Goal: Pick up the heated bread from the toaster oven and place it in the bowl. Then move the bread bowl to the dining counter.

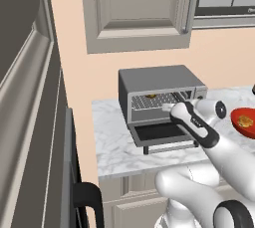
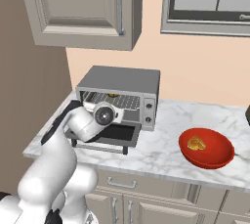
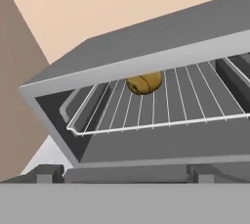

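in the left base view the toaster oven sits on the marble table with its door dropped flat, and the hand is at the mouth of the cavity, level with the wire rack; the heated bread shows as a small brown spot at the back of the rack, and the red bowl stands well apart to the right, with a paler orange-yellow food piece lying in it. in the right base view the wrist covers the oven opening, the heated bread peeks out at the rear of the rack, and the bowl rests on the table to the right of the oven. in the hand view the bread lies near the back of the rack, slightly left of centre, and the two dark finger tips stand wide apart with nothing between them, short of the rack's front edge. the risks i judge from here: the lump is small and round, so closing off-centre could roll it away along the wires; coming in too low could catch a finger on the rack's front bar or the door, too high on the cavity's top edge; and reaching that deep leaves little room for the wrist.
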